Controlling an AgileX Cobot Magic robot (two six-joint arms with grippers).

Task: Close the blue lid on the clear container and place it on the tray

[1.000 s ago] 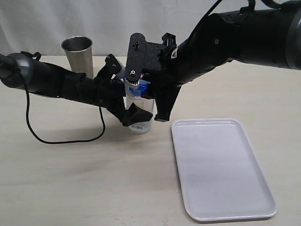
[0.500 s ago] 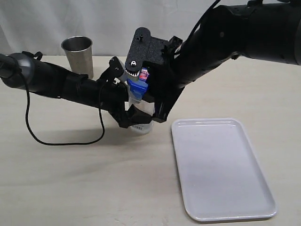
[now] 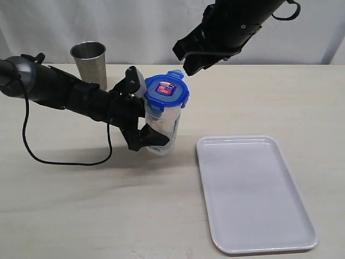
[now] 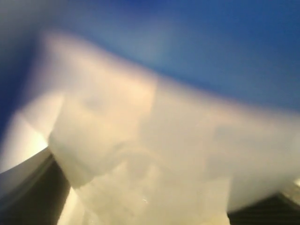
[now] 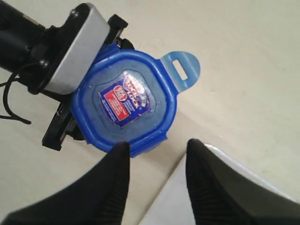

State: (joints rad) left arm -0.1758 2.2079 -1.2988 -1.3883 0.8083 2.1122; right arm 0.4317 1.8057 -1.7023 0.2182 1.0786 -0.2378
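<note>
The blue lid [image 3: 166, 90] sits on top of the clear container [image 3: 164, 128], which stands on the table left of the tray [image 3: 253, 194]. My left gripper [image 3: 146, 110] reaches in from the left and is shut on the container, one finger on each side well below the lid. The left wrist view is filled by the blurred container wall [image 4: 154, 154] with the lid [image 4: 211, 47] beyond it. My right gripper [image 3: 184, 62] hangs open and empty above and to the right. From there it looks down on the lid [image 5: 124, 101], its fingers [image 5: 158, 144] apart.
A steel cup [image 3: 89, 62] stands at the back left behind the left arm. A black cable [image 3: 54, 159] loops on the table under that arm. The tray's edge [image 5: 168, 201] shows between the right fingers.
The right gripper has let go of the lid and risen up and away to the right. The lid now rests on the container. The left jaws have narrowed onto the container.
</note>
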